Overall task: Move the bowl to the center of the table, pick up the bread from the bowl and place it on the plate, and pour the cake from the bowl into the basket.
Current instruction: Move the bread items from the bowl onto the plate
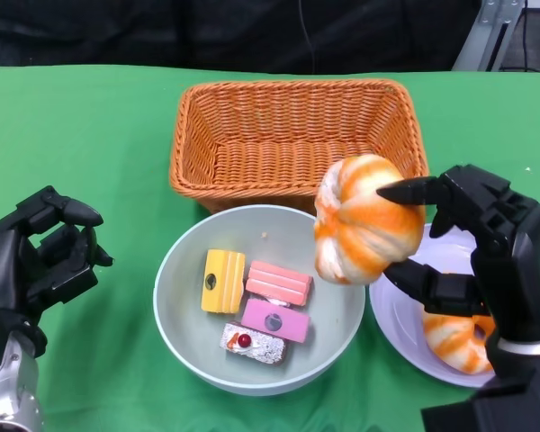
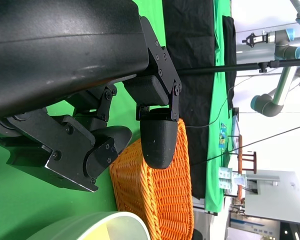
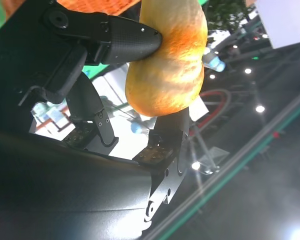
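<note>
My right hand [image 1: 472,238] pinches an orange-and-white bread roll [image 1: 364,220] in the air, over the gap between the bowl and the plate. The right wrist view shows the same roll [image 3: 167,55] clamped between two black fingers [image 3: 122,40]. The pale green bowl [image 1: 175,306] sits in front of me and holds several small cakes: a yellow one [image 1: 223,281], a pink one [image 1: 279,283], a purple one [image 1: 275,320] and a silver-wrapped one [image 1: 252,343]. A second bread roll [image 1: 457,340] lies on the light purple plate [image 1: 400,315] at the right. My left hand [image 1: 40,261] hovers left of the bowl, fingers curled, holding nothing.
An orange wicker basket [image 1: 297,135] stands behind the bowl, nothing inside it; the left wrist view shows it too [image 2: 162,200]. Green cloth [image 1: 81,144] covers the table, with bare cloth to the left of the basket and bowl.
</note>
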Robot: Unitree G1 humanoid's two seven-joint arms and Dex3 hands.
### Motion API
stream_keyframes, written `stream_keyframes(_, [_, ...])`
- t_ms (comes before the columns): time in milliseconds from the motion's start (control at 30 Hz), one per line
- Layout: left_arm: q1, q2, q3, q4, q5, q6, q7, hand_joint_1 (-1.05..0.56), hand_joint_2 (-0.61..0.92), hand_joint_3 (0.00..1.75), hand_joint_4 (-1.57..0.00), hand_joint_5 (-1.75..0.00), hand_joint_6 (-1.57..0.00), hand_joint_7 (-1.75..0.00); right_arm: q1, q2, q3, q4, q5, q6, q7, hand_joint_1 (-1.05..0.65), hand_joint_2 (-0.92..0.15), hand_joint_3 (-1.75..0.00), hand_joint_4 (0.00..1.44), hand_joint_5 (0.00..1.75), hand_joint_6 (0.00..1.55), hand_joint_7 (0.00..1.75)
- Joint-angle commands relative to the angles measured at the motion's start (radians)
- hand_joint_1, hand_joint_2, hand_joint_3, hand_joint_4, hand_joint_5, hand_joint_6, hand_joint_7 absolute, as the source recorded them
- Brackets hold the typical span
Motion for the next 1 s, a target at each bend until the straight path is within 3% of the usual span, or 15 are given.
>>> stream_keyframes(33, [-0.002, 0.027, 0.007, 0.006, -0.002, -0.004, 0.001, 0.06, 0.53, 1.13, -0.75, -1.68, -0.82, -1.32, 0.099, -0.002, -0.079, -0.047, 0.069, 0.017, 0.006, -0.04, -0.28, -1.42, 0.82, 1.70, 0.80, 1.39])
stream_keyframes(167, [-0.003, 0.032, 0.009, 0.006, -0.006, 0.002, -0.002, 0.06, 0.53, 1.14, -0.75, -1.70, -0.82, -1.32, 0.145, -0.007, -0.128, -0.032, 0.059, 0.021, -0.010, 0.00, -0.27, -1.41, 0.82, 1.71, 0.80, 1.38])
stream_keyframes(400, [-0.006, 0.045, 0.015, 0.018, -0.011, 0.000, -0.021, 0.07, 0.56, 1.12, -0.75, -1.70, -0.81, -1.34, 0.163, -0.036, -0.181, 0.133, 0.049, 0.019, -0.067, 0.01, -0.28, -1.36, 0.88, 1.69, 0.85, 1.28])
stream_keyframes(667, [-0.005, 0.049, 0.018, 0.018, -0.012, 0.006, -0.023, 0.07, 0.54, 1.14, -0.75, -1.69, -0.81, -1.36, 0.146, -0.055, -0.174, 0.261, 0.047, -0.019, -0.114, 0.03, -0.35, -1.20, 0.87, 1.72, 0.88, 1.16])
stream_keyframes(1000, [-0.002, 0.050, 0.016, 0.019, -0.006, -0.002, -0.017, 0.08, 0.53, 1.15, -0.74, -1.72, -0.79, -1.36, 0.140, -0.047, -0.158, 0.342, 0.122, -0.026, -0.029, 0.00, -0.47, -0.99, 0.81, 1.75, 0.84, 1.10])
